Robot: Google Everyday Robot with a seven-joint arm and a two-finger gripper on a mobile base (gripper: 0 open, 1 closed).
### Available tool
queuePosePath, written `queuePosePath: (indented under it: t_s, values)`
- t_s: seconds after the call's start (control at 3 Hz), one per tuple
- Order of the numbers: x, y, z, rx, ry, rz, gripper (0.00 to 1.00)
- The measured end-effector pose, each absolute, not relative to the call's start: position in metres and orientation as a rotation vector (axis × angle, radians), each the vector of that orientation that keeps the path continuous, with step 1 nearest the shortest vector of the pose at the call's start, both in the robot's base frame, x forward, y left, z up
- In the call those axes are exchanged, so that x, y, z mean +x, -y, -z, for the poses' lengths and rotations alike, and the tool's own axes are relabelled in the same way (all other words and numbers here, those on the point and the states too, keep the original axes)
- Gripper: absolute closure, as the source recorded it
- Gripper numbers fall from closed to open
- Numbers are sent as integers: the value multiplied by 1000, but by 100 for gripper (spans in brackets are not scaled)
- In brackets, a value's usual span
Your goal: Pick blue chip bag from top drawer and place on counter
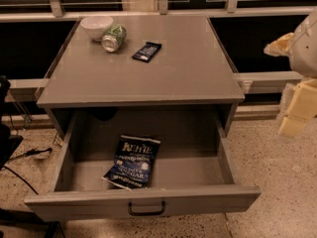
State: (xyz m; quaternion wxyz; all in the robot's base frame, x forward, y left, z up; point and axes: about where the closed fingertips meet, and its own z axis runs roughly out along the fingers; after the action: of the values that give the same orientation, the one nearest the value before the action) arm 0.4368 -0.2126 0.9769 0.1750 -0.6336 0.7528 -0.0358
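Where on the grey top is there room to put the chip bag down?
The counter is bare across its front and right side. The back-left corner is crowded with the bowl, can and dark wrapper. The end effector hangs right of the counter, away from it.

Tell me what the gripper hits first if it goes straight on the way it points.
The gripper, at the right edge, seems to point down; it would likely meet the speckled floor first, right of the top drawer.

Grey counter (148, 83); grey top drawer (74, 206) below counter; navy blue chip bag (132, 161), white lettering; cream gripper (295, 114) right of counter.
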Motion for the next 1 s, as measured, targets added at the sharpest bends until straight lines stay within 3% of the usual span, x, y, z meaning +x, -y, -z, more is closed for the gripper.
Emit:
queuePosePath:
  t_s: [1.0]
  values:
    - [439, 197, -1002, -1886, -1638, -53, 0]
